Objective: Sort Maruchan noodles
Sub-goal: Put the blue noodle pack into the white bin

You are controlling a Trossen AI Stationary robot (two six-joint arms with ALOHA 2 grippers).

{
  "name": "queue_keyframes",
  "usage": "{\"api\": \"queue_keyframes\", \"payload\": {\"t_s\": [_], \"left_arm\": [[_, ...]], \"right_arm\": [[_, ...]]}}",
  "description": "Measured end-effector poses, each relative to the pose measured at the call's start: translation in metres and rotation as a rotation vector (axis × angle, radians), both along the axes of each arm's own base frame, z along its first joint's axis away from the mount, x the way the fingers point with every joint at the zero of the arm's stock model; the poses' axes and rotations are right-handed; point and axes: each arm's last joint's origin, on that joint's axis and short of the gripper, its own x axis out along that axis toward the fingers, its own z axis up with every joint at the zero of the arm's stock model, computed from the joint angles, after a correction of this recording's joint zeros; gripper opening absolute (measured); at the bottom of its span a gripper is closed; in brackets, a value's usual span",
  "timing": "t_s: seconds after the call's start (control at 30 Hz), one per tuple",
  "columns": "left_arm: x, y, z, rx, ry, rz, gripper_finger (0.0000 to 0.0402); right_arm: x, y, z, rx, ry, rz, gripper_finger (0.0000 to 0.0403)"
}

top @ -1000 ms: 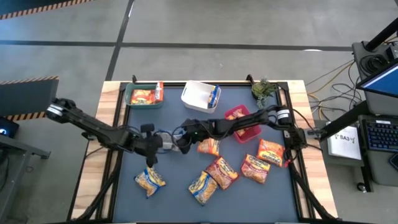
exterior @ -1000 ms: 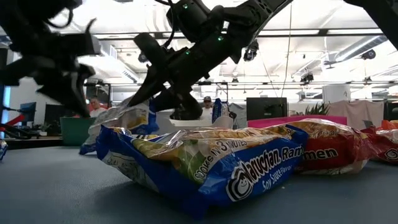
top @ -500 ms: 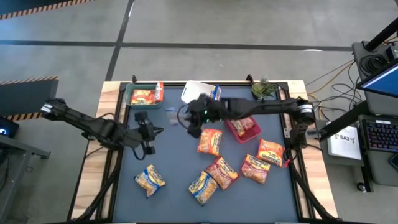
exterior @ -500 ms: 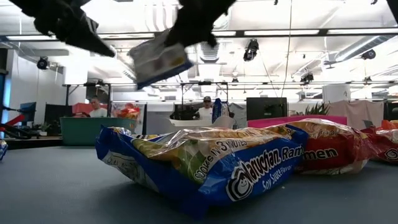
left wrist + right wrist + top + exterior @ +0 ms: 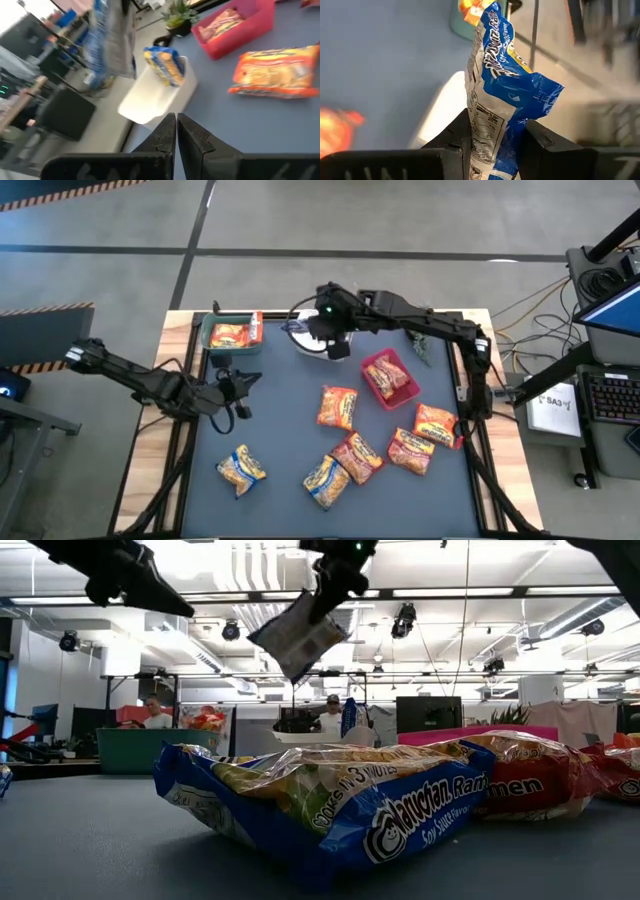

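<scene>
My right gripper [image 5: 320, 332] hangs high over the white bin [image 5: 312, 342] at the table's far side, shut on a blue-and-white Maruchan noodle packet [image 5: 495, 75]. That packet also shows in the low view [image 5: 298, 637]. Another blue packet [image 5: 165, 65] leans inside the white bin. Several more packets lie flat on the mat, among them an orange one [image 5: 337, 407] and a blue-edged one [image 5: 330, 810]. My left gripper [image 5: 242, 385] hovers shut and empty over the mat's left part. My right gripper pinches one short end of the blue packet [image 5: 492, 127] between its two fingers [image 5: 462, 135]. The fingers slant downward from the table's right side. The packet is lifted clear and hangs tilted below the fingers [image 5: 300, 640], above the white bin.
A green bin [image 5: 230, 333] at the far left holds an orange packet. A red bin [image 5: 388, 376] right of centre holds another. A small plant [image 5: 425, 325] stands at the far right. Bare mat lies between the left gripper and the orange packet.
My right gripper has risen from the table's middle and swung toward the far edge, rolling its wrist. It has carried the blue packet clear of the mat to above the white bin. My left gripper has lifted and drawn back from the middle, staying shut.
</scene>
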Motion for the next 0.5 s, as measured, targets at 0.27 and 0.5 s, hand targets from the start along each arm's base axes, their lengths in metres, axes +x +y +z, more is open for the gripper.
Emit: {"api": "queue_keyframes", "payload": {"t_s": [0.27, 0.5], "left_arm": [[-0.018, 0.010, 0.017, 0.033, -0.070, 0.000, 0.0000], [-0.032, 0.015, 0.023, 0.009, -0.138, 0.001, 0.0000]], "right_arm": [[0.015, -0.019, -0.030, -0.315, 0.289, 0.382, 0.0096], [0.023, -0.035, -0.057, -0.454, 0.507, 0.487, 0.0097]]}}
